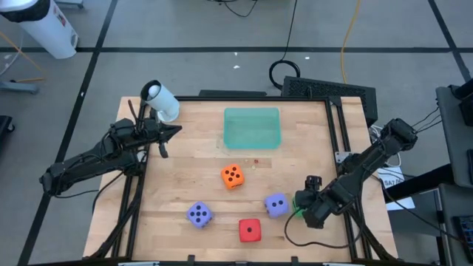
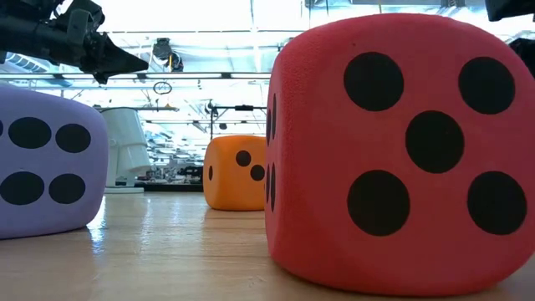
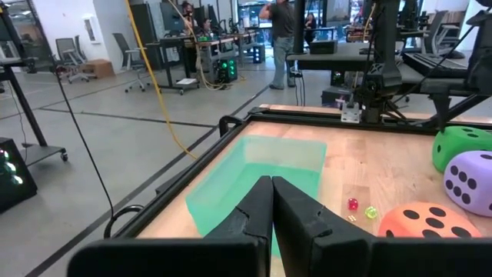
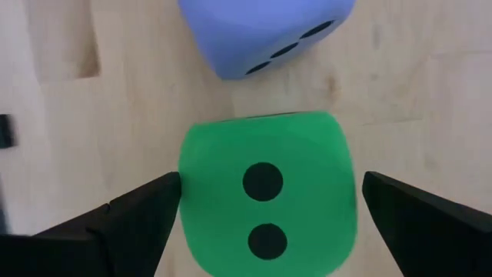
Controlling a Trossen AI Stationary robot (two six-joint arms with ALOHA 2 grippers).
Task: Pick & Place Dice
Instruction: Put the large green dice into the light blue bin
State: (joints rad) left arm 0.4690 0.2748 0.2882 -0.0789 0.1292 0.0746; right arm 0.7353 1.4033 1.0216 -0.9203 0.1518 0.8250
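Lower right of the high view, the right tool [image 4: 269, 211] stands spread wide around the green die [image 4: 265, 204] on the tabletop [image 1: 192, 148]. The lavender die [image 4: 265, 35] just beside could get bumped on closing. The left tool [image 3: 270, 223], pinched together, waits at upper left.

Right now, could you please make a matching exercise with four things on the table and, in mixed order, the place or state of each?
Things:
1. green die
2. orange die
3. teal tray
4. left gripper

Places or states:
A. flat at the far side of the table, nothing in it
B. between the open jaws of the right gripper
C. jaws shut, near the table's far left corner
D. near the table's middle

Pairs: 1-B, 2-D, 3-A, 4-C
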